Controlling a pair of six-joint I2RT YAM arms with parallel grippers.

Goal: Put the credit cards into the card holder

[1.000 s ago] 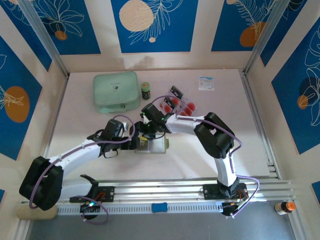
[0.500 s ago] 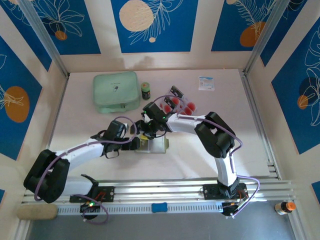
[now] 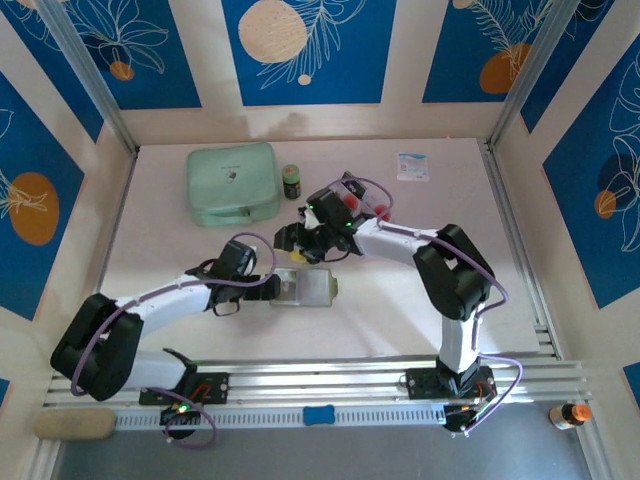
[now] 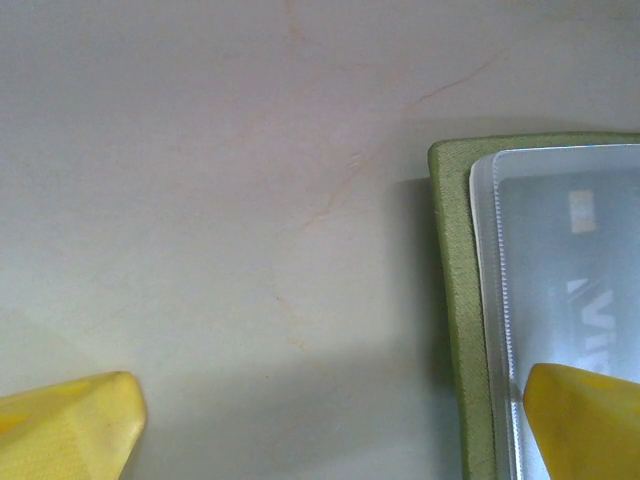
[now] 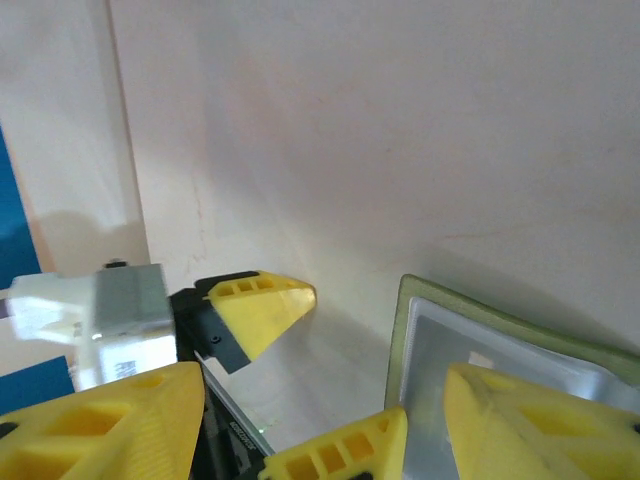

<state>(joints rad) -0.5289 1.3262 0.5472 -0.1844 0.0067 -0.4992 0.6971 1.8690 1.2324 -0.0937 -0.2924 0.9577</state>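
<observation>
Bare tabletop (image 4: 200, 200) beside card holder (image 4: 455, 300) edge; left pincer (image 4: 330, 385) wide, right pincer (image 5: 325, 380) parted, empty.

right gripper (image 3: 287, 239): has pulled back off the card holder (image 3: 310, 288), toward the far side
card holder: now uncovered

1. Top external: fixed high above and behind the arm bases, looking down on the whole table (image 3: 380, 320) — far off, side walls included.
2. Left wrist: pressed close to the tabletop, facing straight down at one edge of the card holder (image 4: 452, 300).
3. Right wrist: low, tilted, looking across the tabletop toward a wall.
4. Shared by all three — the card holder's corner.
</observation>
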